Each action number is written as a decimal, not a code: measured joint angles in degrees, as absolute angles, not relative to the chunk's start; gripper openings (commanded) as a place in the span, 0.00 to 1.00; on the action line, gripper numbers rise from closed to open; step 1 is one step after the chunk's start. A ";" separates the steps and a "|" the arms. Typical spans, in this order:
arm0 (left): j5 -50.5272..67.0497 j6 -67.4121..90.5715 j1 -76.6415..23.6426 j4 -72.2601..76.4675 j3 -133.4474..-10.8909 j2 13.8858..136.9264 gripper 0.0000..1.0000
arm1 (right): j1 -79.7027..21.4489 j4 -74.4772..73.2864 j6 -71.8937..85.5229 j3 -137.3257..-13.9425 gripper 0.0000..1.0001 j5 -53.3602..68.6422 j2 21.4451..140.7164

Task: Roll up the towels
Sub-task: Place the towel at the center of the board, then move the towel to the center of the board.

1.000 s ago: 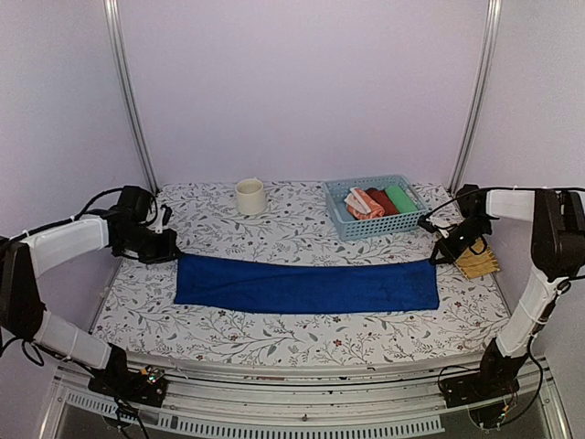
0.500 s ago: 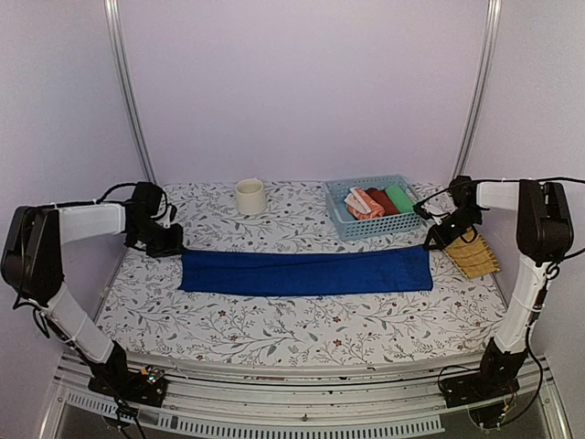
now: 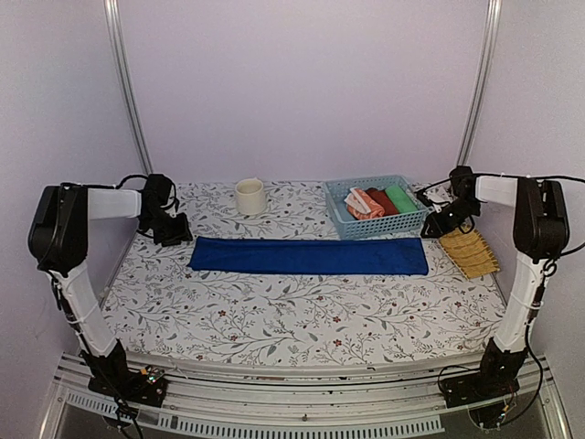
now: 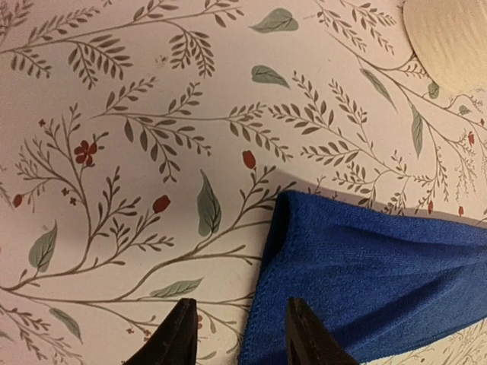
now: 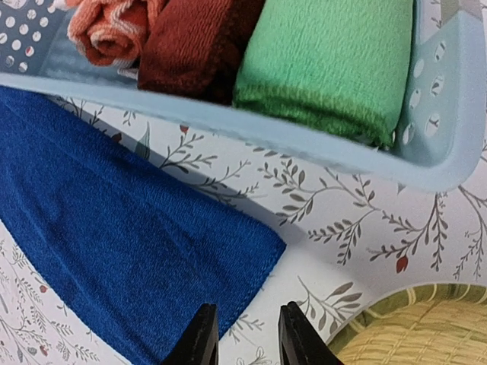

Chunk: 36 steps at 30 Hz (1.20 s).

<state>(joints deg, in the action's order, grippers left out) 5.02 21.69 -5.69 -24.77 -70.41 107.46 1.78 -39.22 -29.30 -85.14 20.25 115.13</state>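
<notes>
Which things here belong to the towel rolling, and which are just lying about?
Job: blue towel, lying flat; orange printed, red and green towels, rolled, in the basket.
Lying about: cup, woven mat.

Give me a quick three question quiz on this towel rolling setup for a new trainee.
1. True or false: the blue towel is already rolled.
2. In the top view, which roll colour lies at the right end of the basket? A green, B yellow, C black.
3. Are the left fingers or right fingers gripping the towel?
Key: 1 false, it lies flat. 2 A, the green roll. 3 no, both pairs stand open at its ends.
</notes>
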 measured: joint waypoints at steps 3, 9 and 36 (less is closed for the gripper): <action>5.08 22.50 -6.15 -25.15 -67.94 104.12 0.33 | 1.78 -39.53 -28.67 -82.61 0.32 19.84 112.92; 8.60 23.83 -7.77 -25.12 -62.72 97.51 0.15 | 0.78 -40.64 -28.77 -75.88 0.31 20.29 105.25; 11.68 32.38 -12.49 -29.61 -46.76 92.20 0.13 | -3.01 -40.40 -39.31 -58.48 0.24 16.95 101.21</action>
<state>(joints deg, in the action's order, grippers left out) 11.68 32.38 -12.49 -29.61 -46.76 92.20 -3.01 -40.40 -39.31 -58.48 16.95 101.21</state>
